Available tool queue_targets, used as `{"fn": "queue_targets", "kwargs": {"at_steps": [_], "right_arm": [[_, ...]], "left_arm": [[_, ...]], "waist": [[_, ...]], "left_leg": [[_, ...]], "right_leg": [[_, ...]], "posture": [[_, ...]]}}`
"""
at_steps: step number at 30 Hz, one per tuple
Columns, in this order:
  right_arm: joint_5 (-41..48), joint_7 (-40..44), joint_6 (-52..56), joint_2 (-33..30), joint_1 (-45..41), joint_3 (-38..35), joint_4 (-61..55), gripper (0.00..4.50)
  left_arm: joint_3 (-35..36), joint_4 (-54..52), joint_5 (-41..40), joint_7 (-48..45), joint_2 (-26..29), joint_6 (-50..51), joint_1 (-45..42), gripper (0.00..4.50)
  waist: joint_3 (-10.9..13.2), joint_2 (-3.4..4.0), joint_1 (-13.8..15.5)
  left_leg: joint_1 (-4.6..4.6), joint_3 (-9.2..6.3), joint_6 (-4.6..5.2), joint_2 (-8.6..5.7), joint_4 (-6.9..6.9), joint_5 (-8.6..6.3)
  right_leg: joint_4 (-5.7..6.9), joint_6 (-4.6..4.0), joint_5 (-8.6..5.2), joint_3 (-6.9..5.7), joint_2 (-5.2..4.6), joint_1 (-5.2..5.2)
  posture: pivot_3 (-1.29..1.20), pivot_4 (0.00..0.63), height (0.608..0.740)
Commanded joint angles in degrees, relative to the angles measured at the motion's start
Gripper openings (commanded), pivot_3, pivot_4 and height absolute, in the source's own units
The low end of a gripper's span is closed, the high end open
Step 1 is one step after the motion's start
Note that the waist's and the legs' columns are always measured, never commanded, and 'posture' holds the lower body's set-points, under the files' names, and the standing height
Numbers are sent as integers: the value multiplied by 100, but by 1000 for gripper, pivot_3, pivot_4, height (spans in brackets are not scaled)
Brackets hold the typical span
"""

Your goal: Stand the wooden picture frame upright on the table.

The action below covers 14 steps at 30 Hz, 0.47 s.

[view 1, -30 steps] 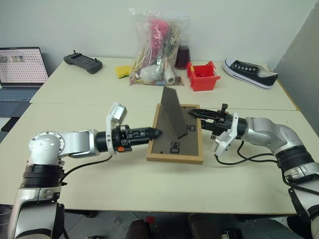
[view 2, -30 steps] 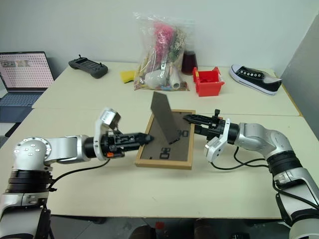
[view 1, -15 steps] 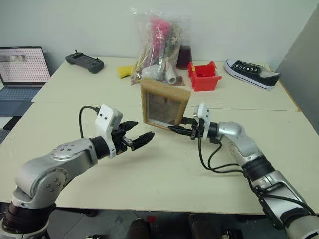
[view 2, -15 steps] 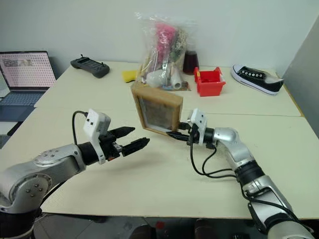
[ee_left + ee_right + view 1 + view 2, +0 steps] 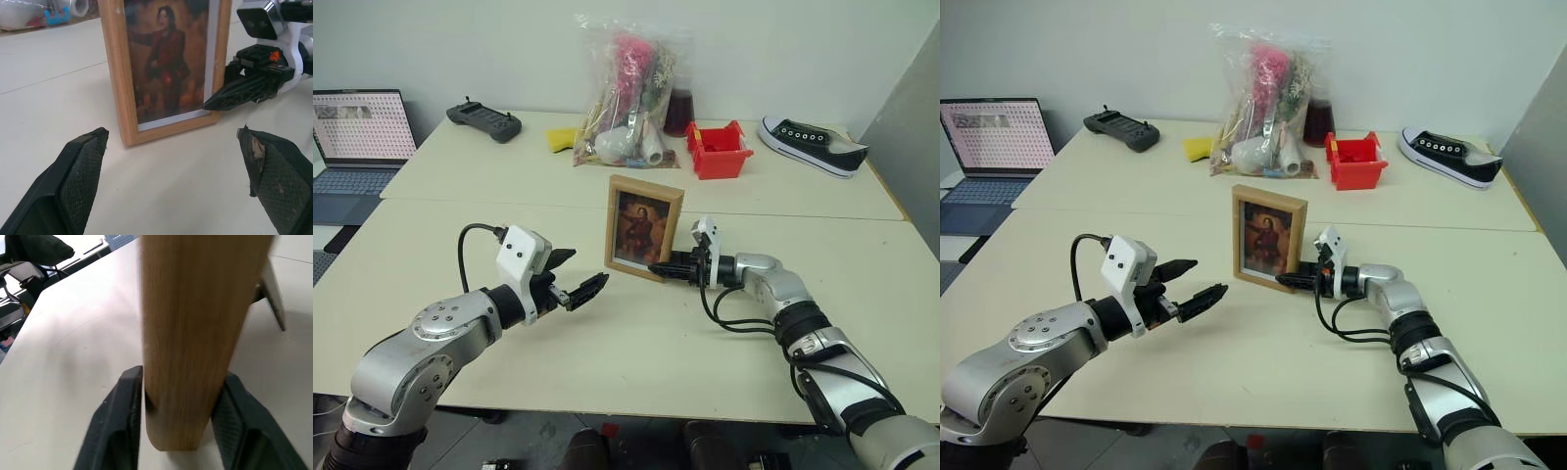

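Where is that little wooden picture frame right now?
The wooden picture frame stands upright mid-table, between the two grippers; the right gripper is at its lower edge, and the red bin sits behind.

Even, bright indoor light falls from above, and the cream counter (image 5: 607,372) reads clean with no hard glare. Shadows are soft: a faint one lies under the left tool (image 5: 570,279), another beside the wooden picture frame (image 5: 644,226). In the right wrist view the frame's edge (image 5: 195,333) is smeared and out of focus, being so close. The left wrist view is sharp on the portrait, while the things behind it blur.
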Motion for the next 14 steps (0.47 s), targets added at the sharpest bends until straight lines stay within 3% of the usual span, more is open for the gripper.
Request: {"fn": "queue_targets", "kwargs": {"at_steps": [1, 6, 8, 14], "right_arm": [[-150, 88, 34, -155, 128, -201, -501, 3037], [-488, -3, 9, -835, 808, -270, -1551, 4195], [-633, -156, -18, -1274, 1178, -417, -2221, 4464], [-11, -414, 1228, -2320, 2113, -1258, -4643, 4464]], "left_arm": [[113, 79, 143, -197, -57, -129, -147, 4500], [215, 559, 253, -588, 81, -83, -454, 4500], [296, 866, 287, -788, 224, -4, -630, 4500], [227, 1857, 763, -1656, 818, -255, -1064, 4500]], "waist": [[0, 0, 0], [0, 0, 26], [0, -1, 46], [4, 0, -5]], "left_leg": [[0, 0, 0, 0, 0, 0], [-2, -1, 0, -1, 0, 0], [-5, -5, 0, -3, -1, 0], [-2, -4, 2, 0, -6, -1]], "right_leg": [[0, 0, 0, 0, 0, 0], [-2, 0, 0, -2, -1, 1], [-4, 1, -1, -8, -2, 1], [-2, 2, -1, -2, 5, -2]], "posture": [[0, 150, 740], [0, 150, 740], [0, 150, 740], [0, 150, 740]]}}
